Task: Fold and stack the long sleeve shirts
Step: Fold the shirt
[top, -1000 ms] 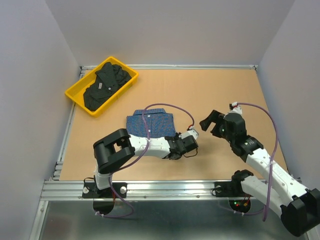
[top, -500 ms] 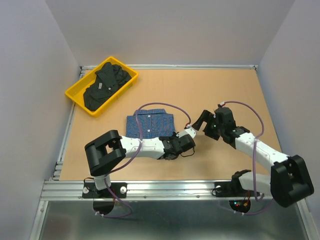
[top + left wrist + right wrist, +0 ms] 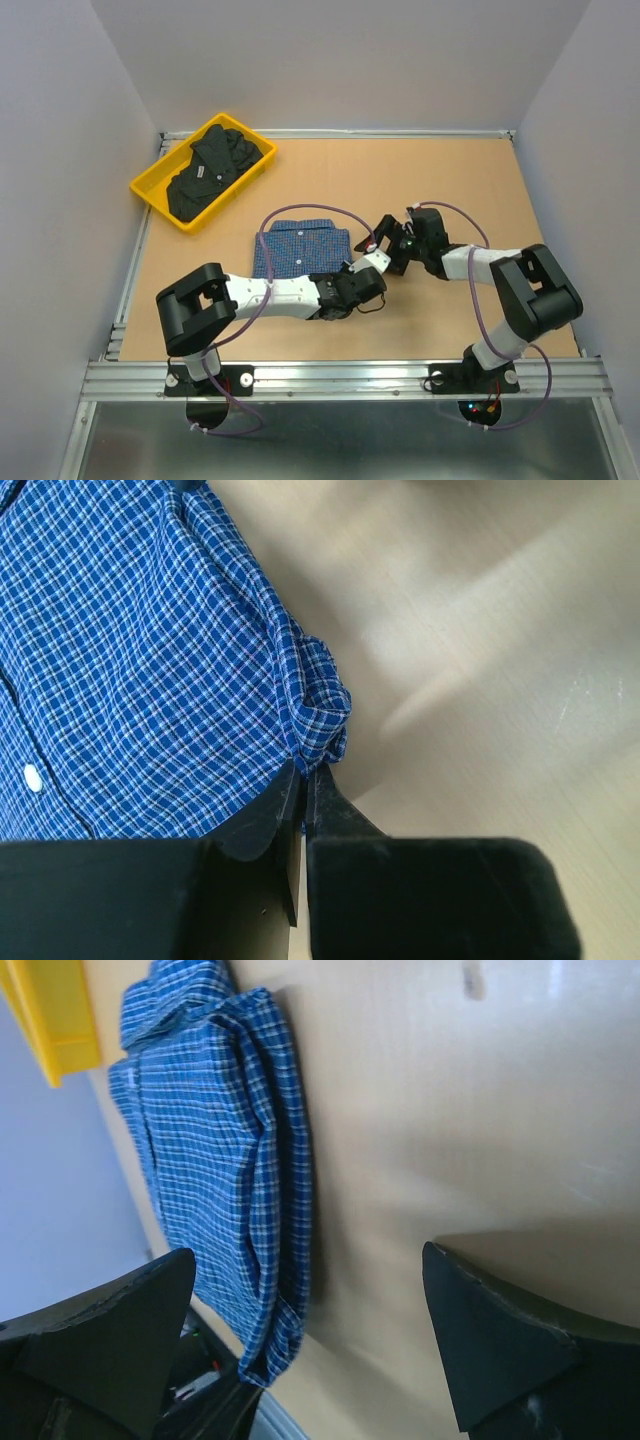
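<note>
On table (image 3: 450, 180), left fingers (image 3: 340, 820) clamped on blue shirt (image 3: 150, 660), right fingers (image 3: 110, 1330) apart, tray (image 3: 158, 207) behind.

A tan table (image 3: 400, 180) fills the middle, its board smooth and faintly glossy in the wrist views. A yellow tray (image 3: 155, 205) sits near its far left corner, turned askew to the edges; one end of it shows at the top left of the right wrist view. Metal rails (image 3: 130, 270) border the table on the left, far and near sides. Pale grey walls (image 3: 330, 60) rise on three sides.
</note>
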